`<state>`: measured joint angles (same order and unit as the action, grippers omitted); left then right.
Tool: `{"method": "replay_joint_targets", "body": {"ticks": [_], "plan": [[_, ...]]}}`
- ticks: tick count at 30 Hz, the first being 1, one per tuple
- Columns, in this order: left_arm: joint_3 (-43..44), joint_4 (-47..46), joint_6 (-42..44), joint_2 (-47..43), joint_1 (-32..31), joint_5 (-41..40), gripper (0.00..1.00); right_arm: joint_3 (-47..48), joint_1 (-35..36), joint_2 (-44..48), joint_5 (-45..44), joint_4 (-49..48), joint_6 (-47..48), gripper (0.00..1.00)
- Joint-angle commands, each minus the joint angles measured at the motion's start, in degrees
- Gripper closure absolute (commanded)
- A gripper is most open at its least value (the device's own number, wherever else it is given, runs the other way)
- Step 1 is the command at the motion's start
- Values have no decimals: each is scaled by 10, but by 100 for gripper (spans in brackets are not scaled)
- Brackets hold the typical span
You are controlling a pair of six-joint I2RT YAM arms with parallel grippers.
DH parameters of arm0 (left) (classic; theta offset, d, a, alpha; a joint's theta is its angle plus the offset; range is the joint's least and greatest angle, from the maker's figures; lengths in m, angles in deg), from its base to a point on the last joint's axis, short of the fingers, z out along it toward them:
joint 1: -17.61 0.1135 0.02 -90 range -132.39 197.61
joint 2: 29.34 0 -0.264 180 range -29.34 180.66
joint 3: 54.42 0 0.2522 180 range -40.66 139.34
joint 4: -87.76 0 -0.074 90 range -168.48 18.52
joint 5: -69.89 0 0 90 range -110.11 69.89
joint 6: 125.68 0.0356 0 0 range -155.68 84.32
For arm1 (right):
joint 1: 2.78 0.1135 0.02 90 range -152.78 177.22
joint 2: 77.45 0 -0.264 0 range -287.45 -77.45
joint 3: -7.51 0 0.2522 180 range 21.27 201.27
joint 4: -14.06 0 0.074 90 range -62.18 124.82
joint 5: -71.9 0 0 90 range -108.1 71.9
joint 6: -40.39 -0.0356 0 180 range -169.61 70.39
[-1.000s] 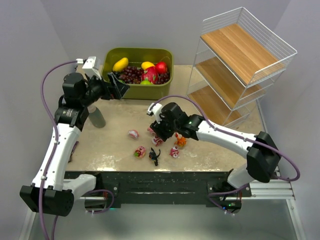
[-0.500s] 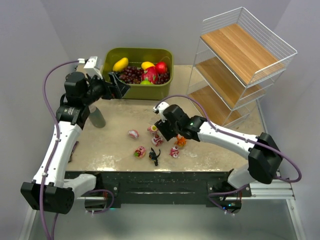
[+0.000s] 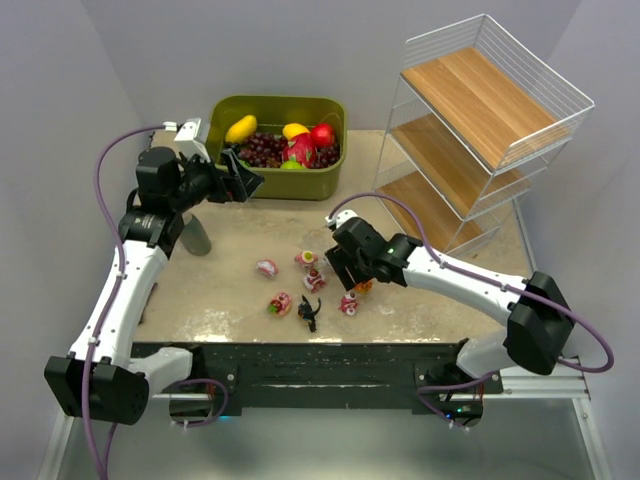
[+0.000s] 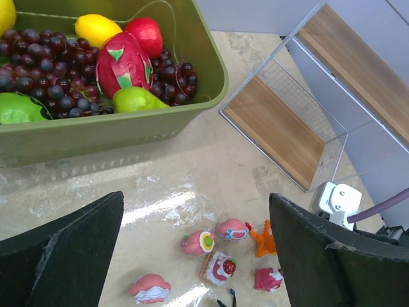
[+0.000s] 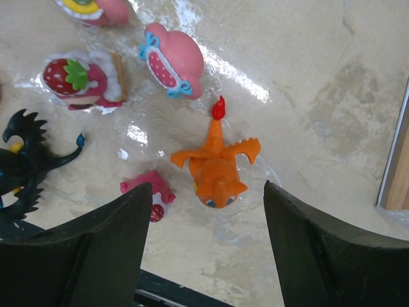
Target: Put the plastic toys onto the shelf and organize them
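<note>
Top external, beige tabletop (image 3: 235,235), grey walls (image 3: 300,45)

Overhead from behind, wrist views looking down, sharing orange creature (image 5: 214,171)

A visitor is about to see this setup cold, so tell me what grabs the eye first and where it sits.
The tall white wire shelf with three wooden tiers stands at the far right, with no toys seen on it. A green bin heaped with fruit sits at the back, left of the shelf. Small toys lie scattered on the table's near middle, where the right arm holds its jaws open above the orange creature.
</note>
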<state>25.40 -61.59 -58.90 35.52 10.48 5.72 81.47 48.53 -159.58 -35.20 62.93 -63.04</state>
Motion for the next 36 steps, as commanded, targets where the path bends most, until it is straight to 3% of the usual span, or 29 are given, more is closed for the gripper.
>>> {"method": "replay_joint_targets", "body": {"ticks": [1,9,21,30,36], "plan": [[-6,-25,-6,-3,3,19,0,0,-1,8,2,-7,-9,27],[-9,-12,-4,-17,3,15,0,7,1,23,144,-123,65,28],[-8,-3,-4,-24,3,11,0,31,1,-87,41,-158,73,33],[-6,-1,-3,-18,3,11,0,31,1,-146,-21,-206,75,48],[-5,1,-1,-17,3,12,0,21,1,-163,-35,-233,76,50]]}}
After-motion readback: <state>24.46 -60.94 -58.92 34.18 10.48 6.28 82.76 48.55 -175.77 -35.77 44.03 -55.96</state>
